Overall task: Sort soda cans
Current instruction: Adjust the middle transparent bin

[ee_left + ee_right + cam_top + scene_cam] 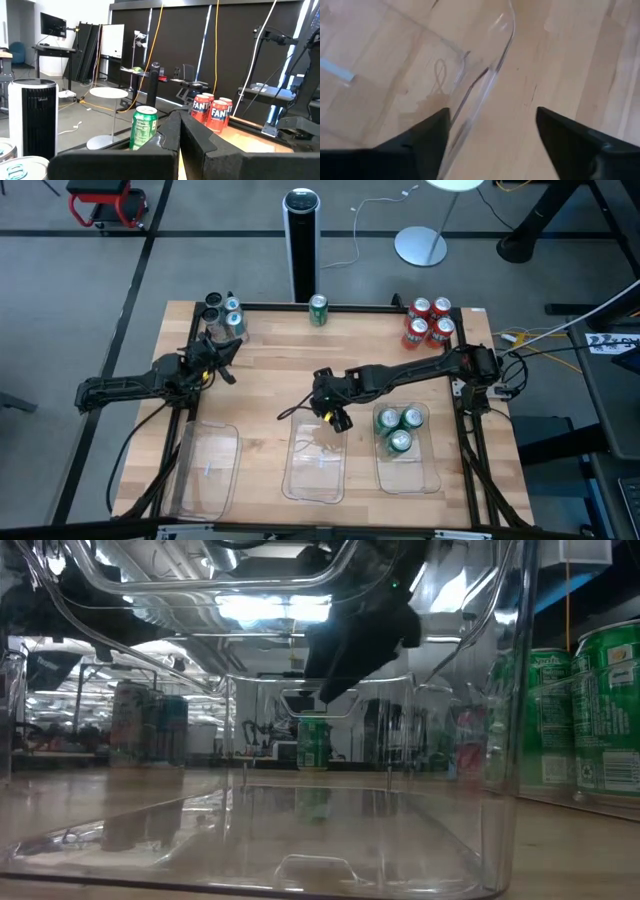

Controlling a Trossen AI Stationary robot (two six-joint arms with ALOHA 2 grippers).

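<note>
Four red-and-white cans [430, 322] stand at the table's far right, also seen in the left wrist view [211, 111]. One green can [318, 309] stands at the far edge [143, 127]; three green cans [399, 429] stand in the right tray [590, 720]. The silver/black cans [223, 316] cluster at the far left. My left gripper [228, 366] is shut and empty, just near of that cluster [179, 135]. My right gripper [338, 420] is open and empty above the middle tray's far rim [492, 135].
Three clear trays lie along the near side: left [205, 475], middle [315, 480], right [402, 478]. The middle tray's rim [507, 37] passes under my right fingers. A tall black-and-silver cylinder [300, 240] stands on the floor beyond the far edge. Bare wood lies between the arms.
</note>
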